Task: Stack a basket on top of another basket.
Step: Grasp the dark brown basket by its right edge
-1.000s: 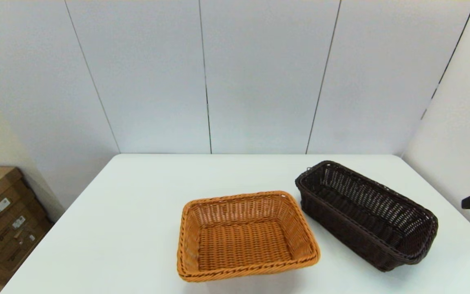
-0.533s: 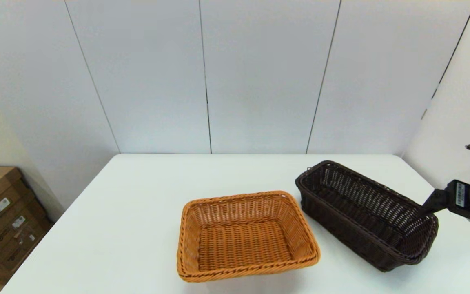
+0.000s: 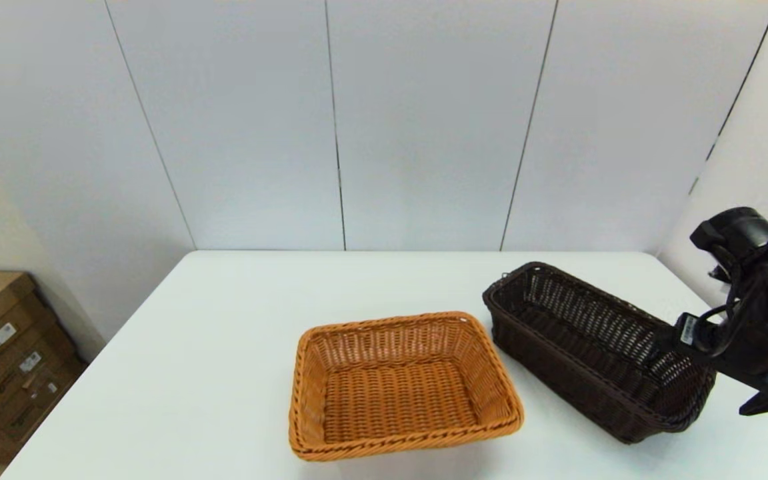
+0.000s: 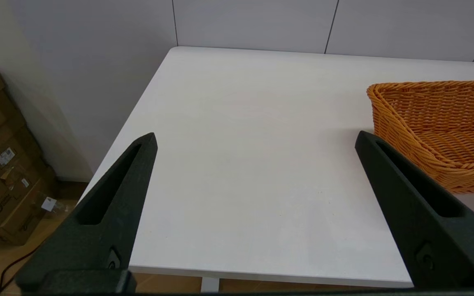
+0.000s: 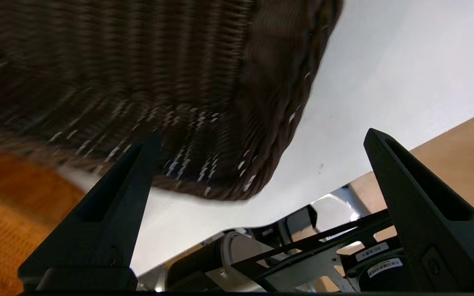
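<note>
Diagonally: dark basket long axis far-left to near-right.

white table, orange basket, dark basket

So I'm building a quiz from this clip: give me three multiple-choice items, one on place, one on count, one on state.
1. Where is the dark basket relative to the orange basket?
A. robot's right
B. robot's left
C. inside it

2. How many baskets stand on the table?
A. one
B. two
C. three

3. What is the right gripper doing?
A. clamping the orange basket
B. open at the dark basket's end
C. parked off the table

Key: 1 A, head view shows them side by side. 2 B, only two. 3 B, its fingers are spread, nothing held.
</note>
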`<state>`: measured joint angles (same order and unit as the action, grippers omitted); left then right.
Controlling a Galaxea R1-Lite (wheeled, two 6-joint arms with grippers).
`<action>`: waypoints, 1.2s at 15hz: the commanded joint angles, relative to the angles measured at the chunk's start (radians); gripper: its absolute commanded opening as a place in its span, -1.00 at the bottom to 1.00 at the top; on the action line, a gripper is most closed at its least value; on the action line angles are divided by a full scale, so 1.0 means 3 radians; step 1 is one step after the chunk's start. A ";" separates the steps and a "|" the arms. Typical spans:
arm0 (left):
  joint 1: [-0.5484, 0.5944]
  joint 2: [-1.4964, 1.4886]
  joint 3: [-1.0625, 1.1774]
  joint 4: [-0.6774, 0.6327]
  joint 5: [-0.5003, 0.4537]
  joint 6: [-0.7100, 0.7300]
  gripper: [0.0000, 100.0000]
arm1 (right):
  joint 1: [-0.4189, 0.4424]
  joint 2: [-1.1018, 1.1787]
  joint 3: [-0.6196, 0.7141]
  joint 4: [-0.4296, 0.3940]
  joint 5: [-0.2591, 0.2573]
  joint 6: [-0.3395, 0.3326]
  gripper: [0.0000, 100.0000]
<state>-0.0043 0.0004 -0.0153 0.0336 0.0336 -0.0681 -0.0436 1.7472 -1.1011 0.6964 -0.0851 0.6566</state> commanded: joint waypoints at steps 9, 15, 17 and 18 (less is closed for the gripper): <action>-0.0001 -0.0007 0.0000 0.0000 0.0000 0.0002 1.00 | -0.0259 0.0542 0.0086 -0.0276 0.0120 0.0046 1.00; -0.0001 -0.0007 0.0000 0.0000 0.0000 0.0002 1.00 | -0.0264 0.0680 0.0091 -0.0332 0.0253 0.0066 1.00; -0.0001 -0.0007 0.0000 0.0000 0.0000 0.0002 1.00 | -0.0269 0.0680 0.0091 -0.0337 0.0258 0.0087 -1.00; -0.0001 -0.0007 0.0000 0.0000 0.0000 0.0002 1.00 | -0.0289 0.0685 0.0076 -0.0337 0.0253 0.0097 -1.00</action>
<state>-0.0043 0.0004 -0.0153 0.0336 0.0332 -0.0672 -0.1251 1.9509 -1.0740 0.5917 -0.0085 0.6806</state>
